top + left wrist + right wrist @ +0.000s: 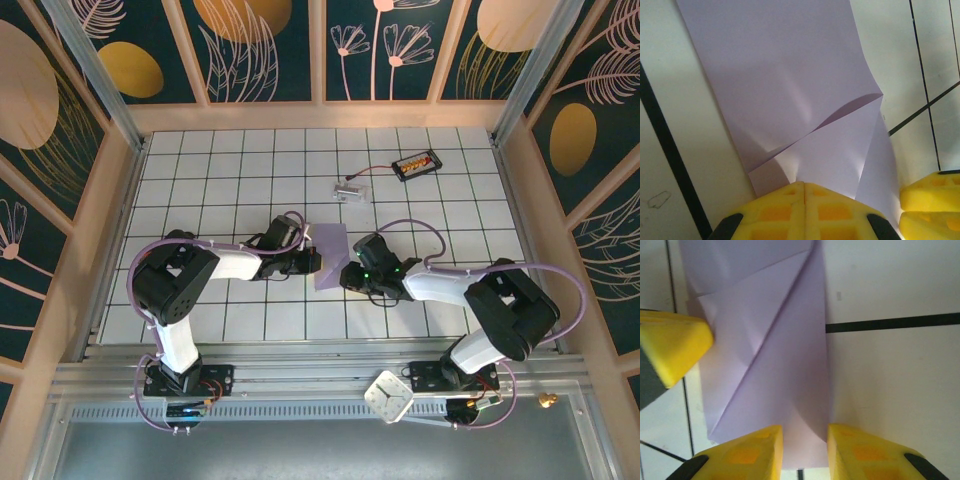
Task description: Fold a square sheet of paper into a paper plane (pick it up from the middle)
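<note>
Part-folded lavender sheet (331, 252) lies flat between both grippers.
Left gripper (804, 187) is clenched, tips at the sheet's edge; right gripper (805, 435) stands parted, straddling the sheet's end.

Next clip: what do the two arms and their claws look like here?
The left arm and right arm have bulky black joint housings, white links and looping lavender cables. The left claw and right claw have blocky yellow fingers with recessed square pockets and black bases.
</note>
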